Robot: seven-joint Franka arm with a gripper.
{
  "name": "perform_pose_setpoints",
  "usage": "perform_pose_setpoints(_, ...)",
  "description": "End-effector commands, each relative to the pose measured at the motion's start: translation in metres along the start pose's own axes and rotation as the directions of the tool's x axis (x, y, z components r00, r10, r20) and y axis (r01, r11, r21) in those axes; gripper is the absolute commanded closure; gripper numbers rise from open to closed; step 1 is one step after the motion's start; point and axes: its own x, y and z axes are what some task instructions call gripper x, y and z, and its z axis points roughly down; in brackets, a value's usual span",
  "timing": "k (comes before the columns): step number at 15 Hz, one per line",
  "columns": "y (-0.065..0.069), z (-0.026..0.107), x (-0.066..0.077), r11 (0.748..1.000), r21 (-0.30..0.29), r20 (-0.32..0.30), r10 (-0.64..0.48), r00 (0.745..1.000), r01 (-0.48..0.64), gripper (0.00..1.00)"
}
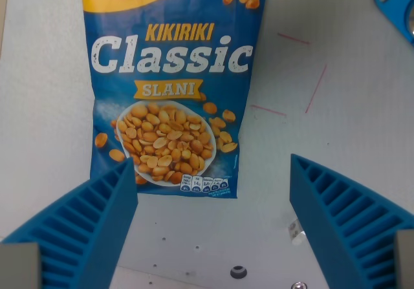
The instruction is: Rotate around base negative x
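A glossy blue foil bag of salted peanuts (pixel 169 85), printed "KIKIRIKI Classic SLANI" with a pictured bowl of nuts, is seen lying flat on the white table surface (pixel 45 95), upper centre-left of the wrist view. Its top edge is cut off by the frame.

The gripper (pixel 213 202) is seen spread wide, with nothing held between its ribbed blue fingers (pixel 84 227). One finger is placed at the wrist view's lower left, its tip overlapping the bag's bottom left corner; contact cannot be judged from this angle. The other is at lower right, apart from the bag.

Thin red lines (pixel 304 75) are marked on the table right of the bag. A blue object (pixel 396 4) is partly seen at the top right corner; what it is cannot be told. Small holes and a dark round fitting (pixel 239 272) are noted on the table near the bottom edge.
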Motion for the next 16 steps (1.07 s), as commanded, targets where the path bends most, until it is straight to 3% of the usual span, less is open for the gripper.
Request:
perform_pose_setpoints(1,0.0001,-0.0021,0.0001,1.000,-0.014,0.000,0.000,1.000,0.000,0.00)
perform_pose_setpoints(16,0.0001,-0.0021,0.0001,0.980,-0.200,0.068,0.011,0.998,0.003,0.00)
